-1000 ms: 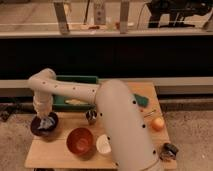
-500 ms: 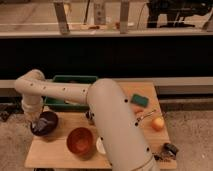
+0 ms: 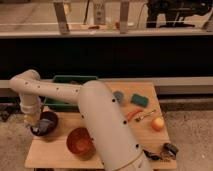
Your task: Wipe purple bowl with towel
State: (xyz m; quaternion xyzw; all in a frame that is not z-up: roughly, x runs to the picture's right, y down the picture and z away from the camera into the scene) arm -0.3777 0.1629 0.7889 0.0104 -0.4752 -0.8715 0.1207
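The purple bowl [image 3: 46, 122] sits at the left end of the wooden table [image 3: 57, 152]. A pale grey towel [image 3: 39, 128] seems to lie in the bowl's left side. My white arm sweeps from the lower right up over the table to an elbow at the left. It then drops down to the gripper [image 3: 33, 120], which is at the bowl's left rim, on or just above the towel.
A green bin [image 3: 69, 92] stands behind the bowl. An orange-brown bowl [image 3: 80, 141] sits in front of my arm. To the right are a green sponge [image 3: 140, 100], a grey round object [image 3: 118, 96], an orange-coloured fruit [image 3: 158, 123] and a dark object [image 3: 170, 149].
My arm's elbow has swung left. The gripper has shifted from over the bowl's middle to its left rim.
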